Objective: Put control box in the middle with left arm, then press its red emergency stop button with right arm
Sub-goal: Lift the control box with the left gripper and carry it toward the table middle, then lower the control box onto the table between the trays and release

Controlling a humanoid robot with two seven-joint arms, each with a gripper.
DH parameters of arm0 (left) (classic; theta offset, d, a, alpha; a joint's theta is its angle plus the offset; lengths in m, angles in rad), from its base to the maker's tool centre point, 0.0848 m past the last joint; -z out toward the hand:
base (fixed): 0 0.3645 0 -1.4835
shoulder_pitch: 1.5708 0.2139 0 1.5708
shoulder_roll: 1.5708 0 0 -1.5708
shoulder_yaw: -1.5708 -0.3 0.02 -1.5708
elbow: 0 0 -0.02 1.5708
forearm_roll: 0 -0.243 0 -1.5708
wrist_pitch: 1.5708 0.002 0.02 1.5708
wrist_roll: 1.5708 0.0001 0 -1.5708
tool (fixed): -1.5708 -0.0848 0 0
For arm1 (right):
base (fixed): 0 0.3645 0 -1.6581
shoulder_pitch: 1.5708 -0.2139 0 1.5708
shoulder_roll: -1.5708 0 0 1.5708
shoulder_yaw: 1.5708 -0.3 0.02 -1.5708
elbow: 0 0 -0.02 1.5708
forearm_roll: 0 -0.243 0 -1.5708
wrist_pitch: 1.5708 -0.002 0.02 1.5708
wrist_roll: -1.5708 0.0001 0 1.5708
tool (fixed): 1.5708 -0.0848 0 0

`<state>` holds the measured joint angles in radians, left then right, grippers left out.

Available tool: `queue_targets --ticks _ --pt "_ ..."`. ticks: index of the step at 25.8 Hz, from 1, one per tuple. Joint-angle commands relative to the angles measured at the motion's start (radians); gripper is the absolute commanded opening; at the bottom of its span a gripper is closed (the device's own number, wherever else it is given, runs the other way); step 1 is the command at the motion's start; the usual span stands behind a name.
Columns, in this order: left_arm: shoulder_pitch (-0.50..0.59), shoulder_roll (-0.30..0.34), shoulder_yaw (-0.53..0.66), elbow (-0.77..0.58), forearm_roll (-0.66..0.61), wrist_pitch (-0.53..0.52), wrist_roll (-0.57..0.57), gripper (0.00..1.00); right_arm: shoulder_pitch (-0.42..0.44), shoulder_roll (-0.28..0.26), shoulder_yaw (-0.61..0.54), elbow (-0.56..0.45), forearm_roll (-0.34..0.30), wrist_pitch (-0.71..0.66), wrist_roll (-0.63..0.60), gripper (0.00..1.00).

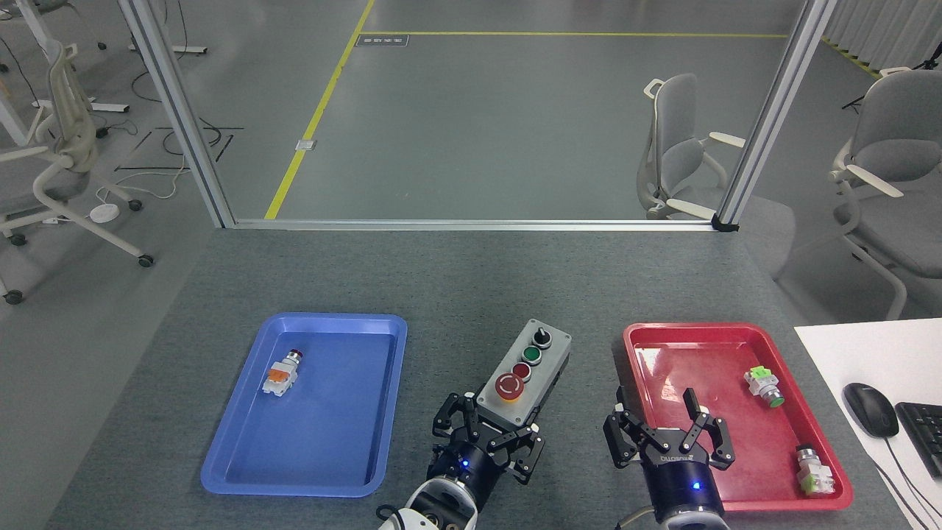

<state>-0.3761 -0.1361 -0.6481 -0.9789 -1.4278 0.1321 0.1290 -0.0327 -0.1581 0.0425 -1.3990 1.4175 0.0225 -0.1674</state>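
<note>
Nearest us, our left arm's fingers are closed around the near short end of the control box, which sits over the bare bench between the blue tray and the red tray. We cannot tell whether it is set down. We judge it rigid, fairly heavy and smooth-sided, so the end grip suits. Our right fingers hang spread and empty beside it. The red emergency stop button lies just beyond the left fingertips.
</note>
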Motion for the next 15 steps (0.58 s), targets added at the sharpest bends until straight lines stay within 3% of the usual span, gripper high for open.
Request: queue_targets --ticks 1,15 --pt "-0.04 -0.003 -0.091 0.095 0.001 0.018 0.008 0.0 0.0 0.0 -0.001 0.0 0.001 0.0 0.0 0.97" --pt "-0.101 -0.005 -0.194 0.171 0.01 0.014 -0.006 0.0 0.002 0.002 0.0 0.0 0.001 0.002 0.0 0.97"
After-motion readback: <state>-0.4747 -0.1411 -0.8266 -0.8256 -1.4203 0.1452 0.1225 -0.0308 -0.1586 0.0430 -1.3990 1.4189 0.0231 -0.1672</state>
